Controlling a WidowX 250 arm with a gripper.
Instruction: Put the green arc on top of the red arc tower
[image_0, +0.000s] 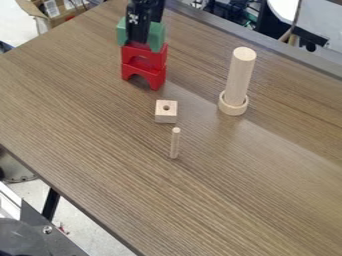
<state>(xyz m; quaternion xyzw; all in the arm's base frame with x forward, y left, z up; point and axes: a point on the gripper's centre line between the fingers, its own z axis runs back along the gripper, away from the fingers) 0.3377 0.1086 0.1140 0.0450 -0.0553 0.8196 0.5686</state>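
Green arc over red arc tower, black gripper at it, unreadable white marking, jaw opening and hold unclear

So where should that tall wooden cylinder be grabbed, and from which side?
Probably near the top of the cylinder, coming down from above: it stands upright, its foot inside the wooden ring, and being round, it should grip alike from any angle.

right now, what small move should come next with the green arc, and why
Probably a gentle release, if the gripper has hold of the green arc: the arc looks lined up on the red tower, with no gap visible between them.
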